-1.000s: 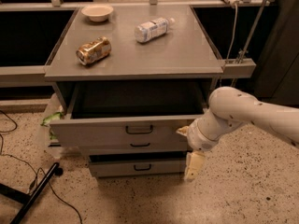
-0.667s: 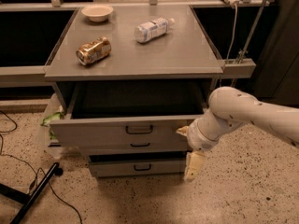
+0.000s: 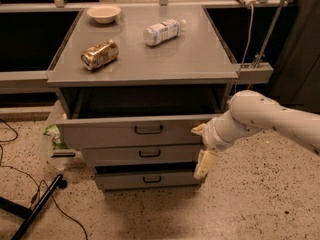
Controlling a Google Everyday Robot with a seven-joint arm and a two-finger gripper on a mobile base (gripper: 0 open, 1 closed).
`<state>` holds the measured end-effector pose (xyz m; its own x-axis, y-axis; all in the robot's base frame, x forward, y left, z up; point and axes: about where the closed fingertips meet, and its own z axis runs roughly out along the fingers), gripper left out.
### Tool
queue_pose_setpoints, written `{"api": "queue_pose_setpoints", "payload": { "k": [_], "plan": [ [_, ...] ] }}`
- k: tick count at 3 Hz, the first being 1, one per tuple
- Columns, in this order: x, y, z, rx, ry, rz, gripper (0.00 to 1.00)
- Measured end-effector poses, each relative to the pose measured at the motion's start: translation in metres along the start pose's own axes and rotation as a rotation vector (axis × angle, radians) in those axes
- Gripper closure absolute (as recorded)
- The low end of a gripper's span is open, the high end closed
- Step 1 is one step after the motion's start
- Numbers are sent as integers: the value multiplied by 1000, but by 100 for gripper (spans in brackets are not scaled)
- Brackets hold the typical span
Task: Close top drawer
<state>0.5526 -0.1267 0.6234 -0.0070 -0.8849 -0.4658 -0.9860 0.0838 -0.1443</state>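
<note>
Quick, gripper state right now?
Gripper: fingers open, holding nothing, at the right end of the pulled-out top drawer.

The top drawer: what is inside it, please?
Inside the top drawer nothing shows in the dark; its front panel hides the floor. The gripper sits at its right front corner.

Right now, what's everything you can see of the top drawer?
The top drawer is grey and looks like metal. It is wide and shallow, and it is pulled well out from under the cabinet top, sitting level. Its flat front carries a small dark wire handle at centre. The inside is in shadow and nothing shows in it. Two narrower drawer fronts sit below. The gripper, open, is at the front's right end; whether it touches is unclear.
</note>
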Motion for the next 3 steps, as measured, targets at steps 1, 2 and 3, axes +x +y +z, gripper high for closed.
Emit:
{"api": "queue_pose_setpoints", "payload": {
  "k": [1, 2, 3],
  "plan": [
    [2, -38, -3, 90, -11, 15, 0],
    [6, -60, 2, 126, -17, 23, 0],
    [5, -71, 13, 108, -29, 13, 0]
  ]
}}
